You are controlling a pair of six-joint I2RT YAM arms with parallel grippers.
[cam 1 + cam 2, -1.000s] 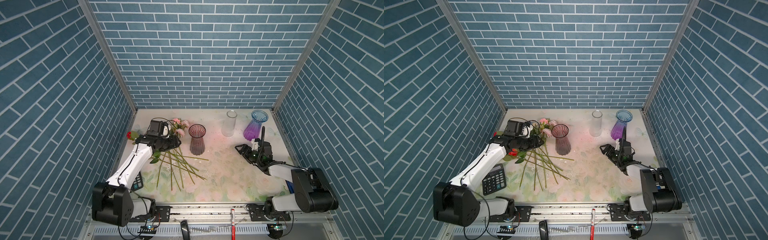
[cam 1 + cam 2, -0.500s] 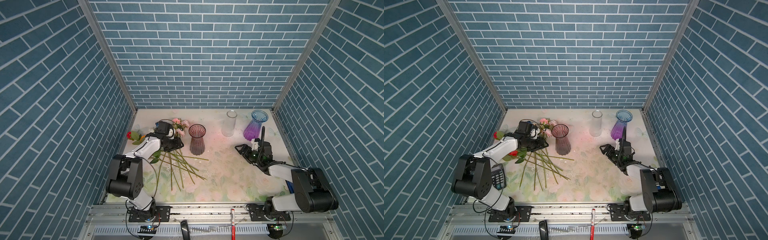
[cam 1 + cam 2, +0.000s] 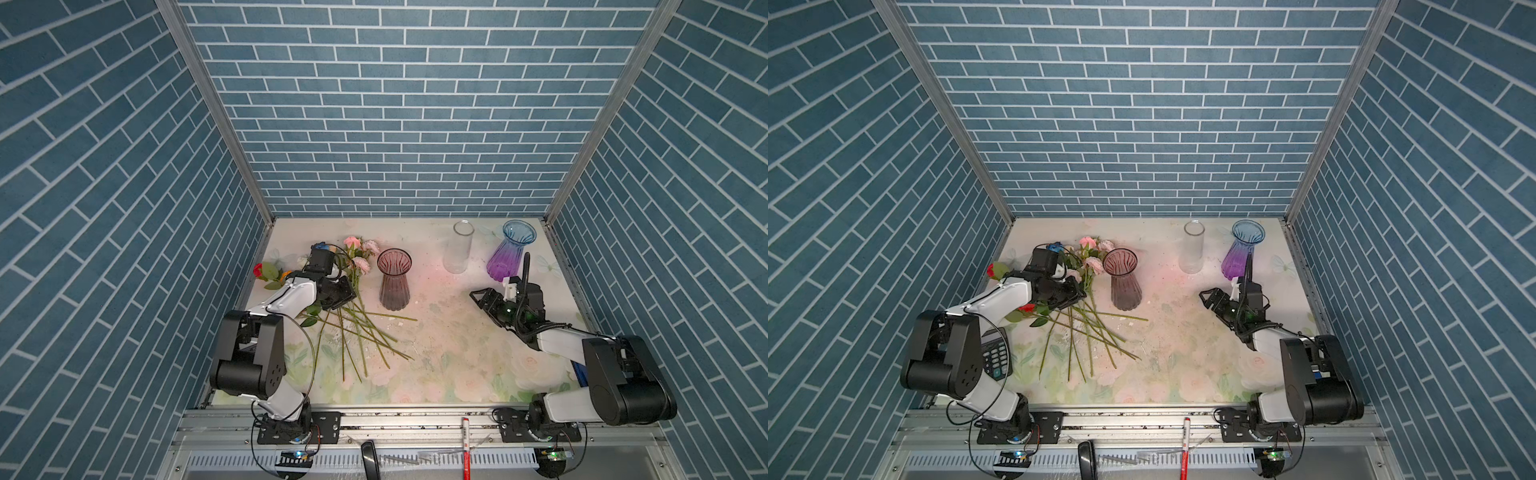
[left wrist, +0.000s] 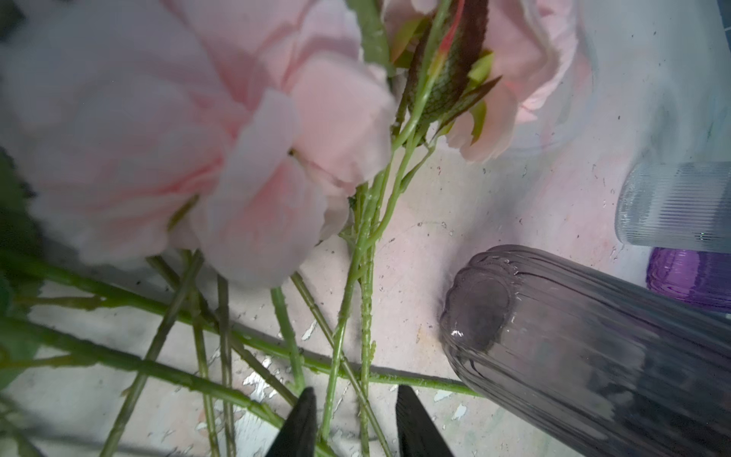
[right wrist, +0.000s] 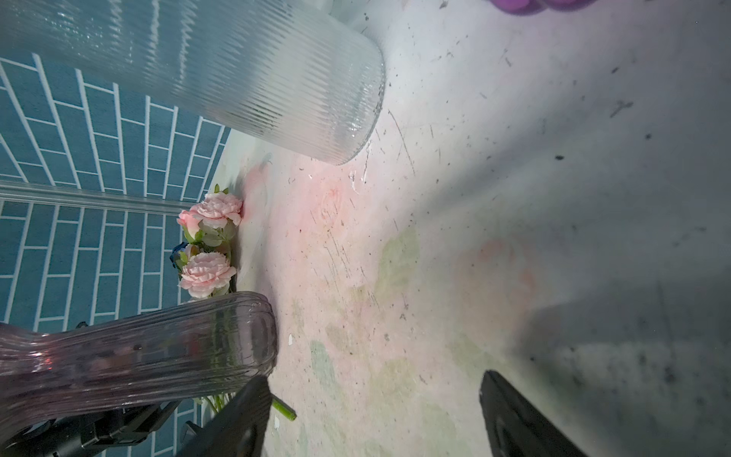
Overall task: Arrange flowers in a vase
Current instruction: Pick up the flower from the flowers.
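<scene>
In both top views I see the flowers (image 3: 360,264) flat on the counter (image 3: 457,353) beside the smoky vase (image 3: 394,286), blooms toward the back wall, stems fanning frontward. Left wrist: my left tool (image 4: 356,389) narrowly straddles two stems, not pinching. Right wrist: my right tool (image 5: 372,378) gapes, empty.

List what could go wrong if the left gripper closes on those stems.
1. Several crossed stems run between the open jaws of the left gripper, so it may well grab two or drag the whole tangle of flowers.
2. The smoky vase stands close beside that gripper; swinging a long stem up could tip it.
</scene>
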